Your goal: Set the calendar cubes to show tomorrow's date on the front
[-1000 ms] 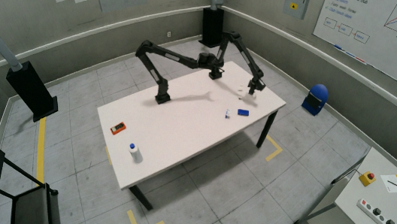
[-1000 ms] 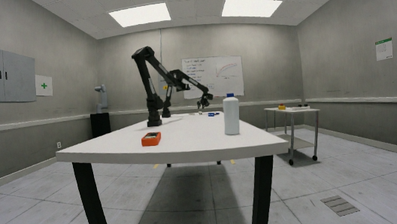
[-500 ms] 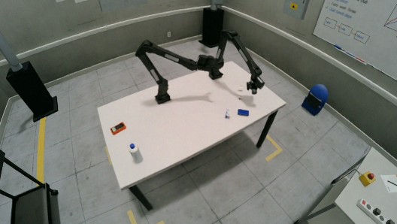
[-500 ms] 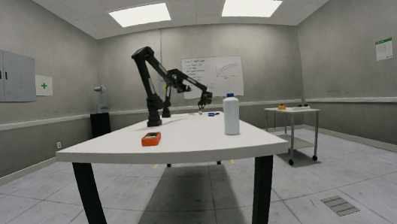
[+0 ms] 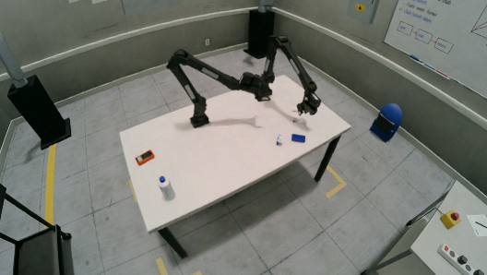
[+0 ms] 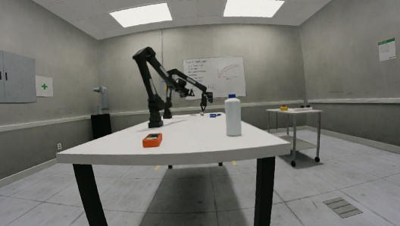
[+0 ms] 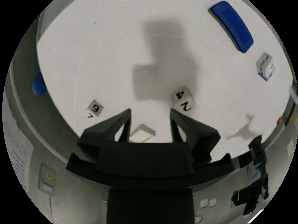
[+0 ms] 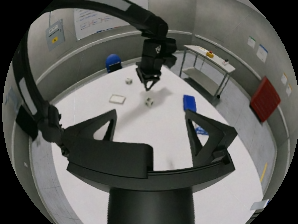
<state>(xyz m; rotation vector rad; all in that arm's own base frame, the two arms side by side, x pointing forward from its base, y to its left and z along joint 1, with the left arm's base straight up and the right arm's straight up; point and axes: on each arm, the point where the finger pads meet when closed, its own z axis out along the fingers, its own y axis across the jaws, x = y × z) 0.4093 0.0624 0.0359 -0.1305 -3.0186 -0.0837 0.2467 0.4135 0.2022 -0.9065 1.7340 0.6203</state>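
On table | cube: 4, 2 | left claw half-open, empty | right claw wide, empty

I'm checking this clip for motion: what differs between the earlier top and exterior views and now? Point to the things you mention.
The left gripper (image 5: 301, 112) (image 6: 203, 109) (image 7: 150, 112) (image 8: 144, 86) has risen a little from the table. The right gripper (image 5: 264, 98) (image 6: 192, 93) (image 8: 150, 112) has shifted slightly down the top picture. No grasp or release shows. The bottle (image 5: 167, 189) (image 6: 233, 117) and orange meter (image 5: 145, 157) (image 6: 152, 141) stayed put.
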